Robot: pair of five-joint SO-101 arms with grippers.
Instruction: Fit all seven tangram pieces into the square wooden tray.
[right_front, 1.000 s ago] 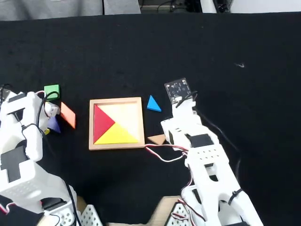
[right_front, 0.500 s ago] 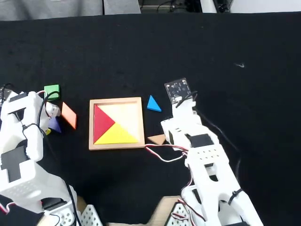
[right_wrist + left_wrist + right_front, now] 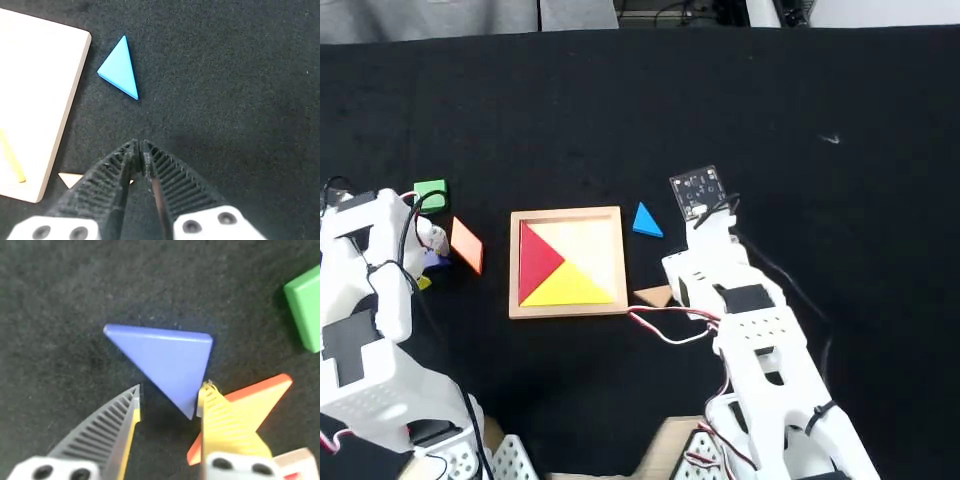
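The left gripper [image 3: 171,390] is half open, its jaws on either side of one corner of the purple triangle [image 3: 165,355], with the orange piece [image 3: 250,395] beside one finger. The right gripper [image 3: 138,146] is pinched shut on nothing. The blue triangle [image 3: 120,70] lies just ahead of it and the tray [image 3: 45,100] is to its left.

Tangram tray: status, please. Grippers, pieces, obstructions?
Left gripper half open, fingers astride purple triangle. Right gripper shut, empty. In tray: red triangle, yellow triangle. Crowding purple: orange piece.
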